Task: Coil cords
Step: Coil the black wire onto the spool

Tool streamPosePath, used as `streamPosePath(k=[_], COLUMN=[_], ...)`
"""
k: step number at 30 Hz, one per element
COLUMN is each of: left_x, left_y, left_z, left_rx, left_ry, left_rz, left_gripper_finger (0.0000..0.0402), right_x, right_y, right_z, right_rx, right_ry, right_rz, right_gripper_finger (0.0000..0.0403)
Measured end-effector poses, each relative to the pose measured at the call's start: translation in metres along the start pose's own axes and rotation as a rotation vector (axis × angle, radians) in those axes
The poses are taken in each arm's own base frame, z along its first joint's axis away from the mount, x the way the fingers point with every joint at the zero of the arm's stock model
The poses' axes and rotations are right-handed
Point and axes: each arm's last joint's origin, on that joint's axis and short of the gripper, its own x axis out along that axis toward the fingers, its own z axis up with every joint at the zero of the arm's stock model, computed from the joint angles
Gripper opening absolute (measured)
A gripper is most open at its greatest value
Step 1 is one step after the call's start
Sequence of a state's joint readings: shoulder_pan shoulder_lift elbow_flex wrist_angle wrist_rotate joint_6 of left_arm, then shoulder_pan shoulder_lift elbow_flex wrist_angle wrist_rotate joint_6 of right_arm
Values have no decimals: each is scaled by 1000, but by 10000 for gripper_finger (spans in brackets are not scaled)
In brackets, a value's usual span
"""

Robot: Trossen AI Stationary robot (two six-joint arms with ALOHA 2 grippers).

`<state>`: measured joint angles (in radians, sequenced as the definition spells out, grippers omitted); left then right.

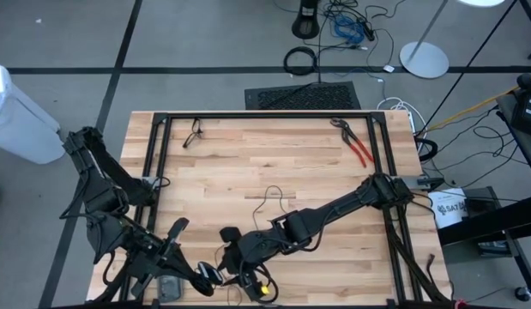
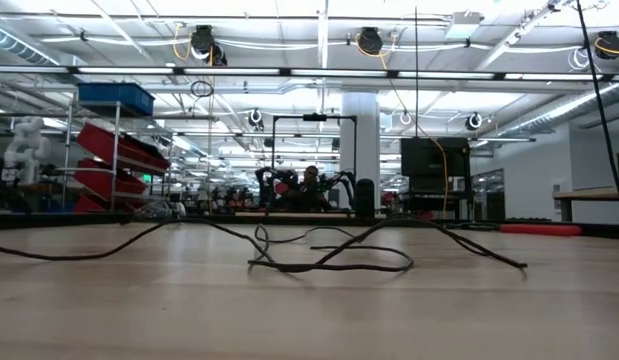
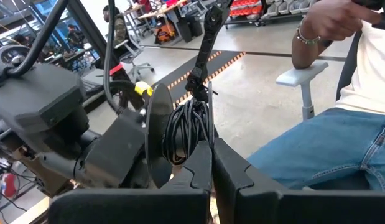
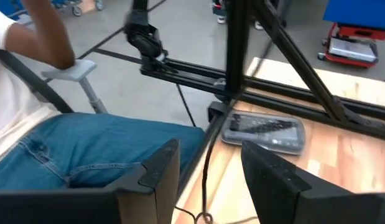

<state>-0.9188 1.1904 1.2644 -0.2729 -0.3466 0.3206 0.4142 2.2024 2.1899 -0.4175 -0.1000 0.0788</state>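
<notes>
Cord (image 1: 278, 199) trails from centre frame toward the lower middle, its wound part (image 3: 187, 127) pinched in the left gripper (image 3: 211, 158), while the right gripper (image 4: 208, 165), fingers apart around the strand, sits just beside it.

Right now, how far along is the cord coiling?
Partly done: several turns of the cord are bunched at the left pincer. In hand: the right pincer, open, straddles a strand. Left: loose loops sprawl across the table, uncoiled.
</notes>
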Motion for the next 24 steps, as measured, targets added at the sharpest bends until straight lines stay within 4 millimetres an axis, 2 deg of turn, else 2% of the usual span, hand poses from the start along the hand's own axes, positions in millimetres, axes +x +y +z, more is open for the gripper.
streamPosePath(k=[9,19,24], left_x=[0,0,0], left_y=[0,0,0], left_z=[0,0,0], left_rx=[0,0,0], left_ry=[0,0,2], left_rz=[4,4,11], left_gripper_finger=[2,2,2], right_x=[0,-1,-1], right_y=[-7,-10,-9], right_z=[-2,-1,-1], right_rx=[13,-2,-8], right_ry=[18,17,15], right_rz=[-60,-64,-63], right_gripper_finger=[154,62,47])
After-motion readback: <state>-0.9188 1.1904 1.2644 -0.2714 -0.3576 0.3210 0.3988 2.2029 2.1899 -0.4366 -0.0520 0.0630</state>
